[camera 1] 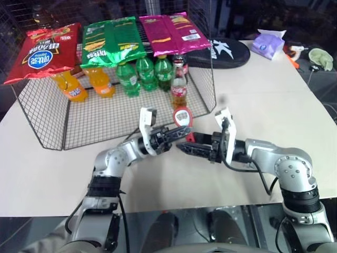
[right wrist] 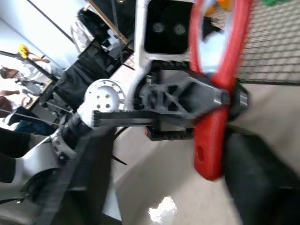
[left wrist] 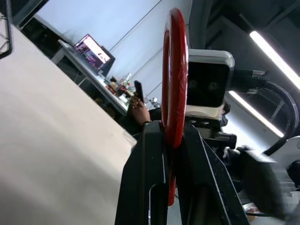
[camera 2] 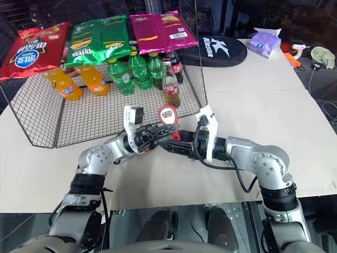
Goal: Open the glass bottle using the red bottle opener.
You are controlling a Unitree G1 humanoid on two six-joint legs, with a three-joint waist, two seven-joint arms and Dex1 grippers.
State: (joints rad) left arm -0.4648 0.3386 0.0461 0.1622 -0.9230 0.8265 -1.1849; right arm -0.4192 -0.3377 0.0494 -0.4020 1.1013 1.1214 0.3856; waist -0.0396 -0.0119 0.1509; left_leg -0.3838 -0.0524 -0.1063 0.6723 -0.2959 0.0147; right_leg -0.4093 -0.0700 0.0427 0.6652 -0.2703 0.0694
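Desk: a pale desk (camera 1: 263, 105) under two arms, with a wire basket (camera 1: 47, 124) along its far left edge.
Bottle: the glass bottle (camera 1: 179, 89) stands upright at the basket's open front, right of the green bottles (camera 1: 142, 74).
Opener: the red bottle opener (camera 1: 184, 119) is raised above mid-desk, loop head up, just in front of the bottle.
Left claw: the left claw (camera 1: 176, 133) is clamped tight on the opener's handle.
Right claw: the right claw (camera 1: 185, 148), fingers partly apart around the handle's lower end; contact unclear.
Room: bare desk lies right of the arms and toward the near edge.
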